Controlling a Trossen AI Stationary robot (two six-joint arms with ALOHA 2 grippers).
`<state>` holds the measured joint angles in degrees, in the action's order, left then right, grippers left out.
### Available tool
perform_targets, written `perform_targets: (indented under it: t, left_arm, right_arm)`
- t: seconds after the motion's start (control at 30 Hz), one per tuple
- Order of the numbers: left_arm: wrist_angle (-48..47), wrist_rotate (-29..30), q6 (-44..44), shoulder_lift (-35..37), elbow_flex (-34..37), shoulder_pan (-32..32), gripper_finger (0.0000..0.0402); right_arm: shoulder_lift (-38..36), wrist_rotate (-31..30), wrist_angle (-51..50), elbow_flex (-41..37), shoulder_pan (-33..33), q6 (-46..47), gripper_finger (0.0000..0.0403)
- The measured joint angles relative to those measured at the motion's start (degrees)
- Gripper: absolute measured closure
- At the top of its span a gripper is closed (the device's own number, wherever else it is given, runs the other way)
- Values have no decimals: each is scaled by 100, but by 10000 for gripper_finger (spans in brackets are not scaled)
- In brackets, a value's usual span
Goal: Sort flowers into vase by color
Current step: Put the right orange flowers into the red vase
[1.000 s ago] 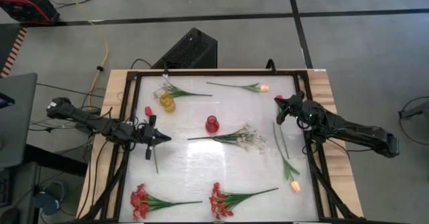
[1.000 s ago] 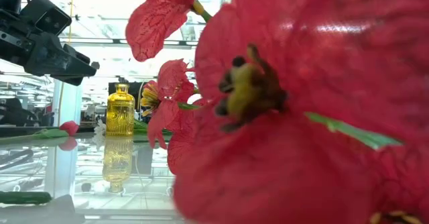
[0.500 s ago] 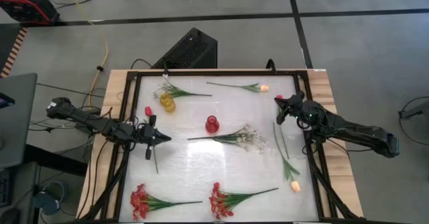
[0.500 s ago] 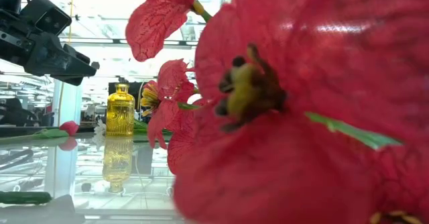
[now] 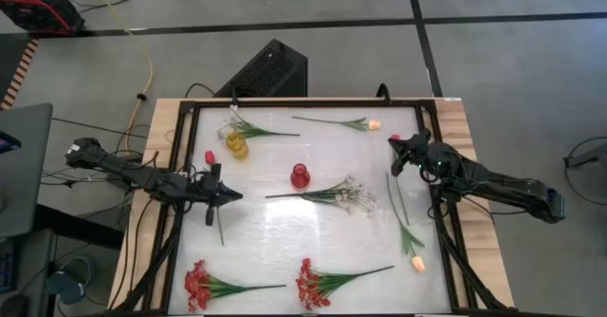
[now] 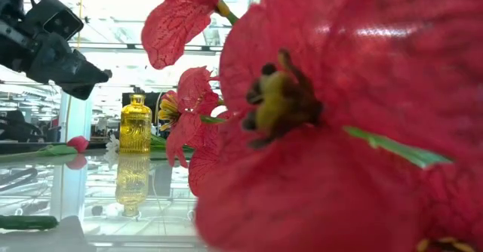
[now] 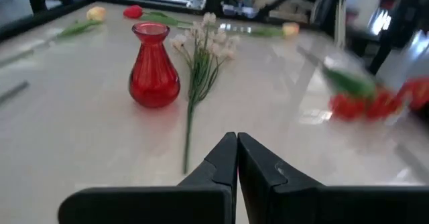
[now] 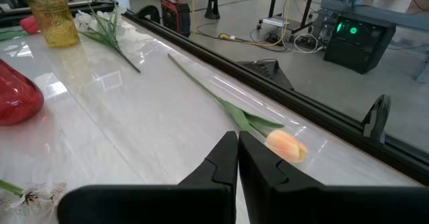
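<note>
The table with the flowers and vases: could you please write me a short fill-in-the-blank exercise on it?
1. The white spray lies just right of the ____ vase.
2. The yellow vase stands near the table's ____ corner.
3. The fingers of the left gripper are ____.
4. Two bushy ____ clusters lie along the table's near edge.

Missing words: red; far-left; shut; red

Flowers [image 5: 327,195] scattered flat on table [image 5: 285,241]

A black box [image 5: 268,67] sits behind the table [image 5: 455,118].
</note>
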<state>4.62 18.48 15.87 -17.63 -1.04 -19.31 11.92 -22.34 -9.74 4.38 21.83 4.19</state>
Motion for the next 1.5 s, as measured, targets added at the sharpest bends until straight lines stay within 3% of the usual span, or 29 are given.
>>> perform_targets:
  t: [0.3,0.5,0.6,0.77,0.93,1.07,1.5]
  left_arm:
    - [1100,289,126,2,0,0,401]
    - [1524,340,-685,0,0,0,401]
    - [1740,832,-1053,2,0,-2,401]
    - [1820,1090,-1447,-30,0,20,401]
    - [2559,743,-1856,-432,0,208,401]
    - [3021,447,-1957,-924,-3,408,401]
    - [3044,452,-2669,-2270,-734,892,401]
  right_arm:
    - [1,0,4,-2,0,14,360]
    - [2,-3,257,-28,-1,33,360]
    - [3,2,584,-36,-4,76,360]
    - [2,635,1488,-32,-58,1161,360]
    - [2,1313,2541,-26,-190,1572,360]
    - [0,1363,3130,-8,-278,1554,360]
    - [244,1756,3004,648,-349,1334,360]
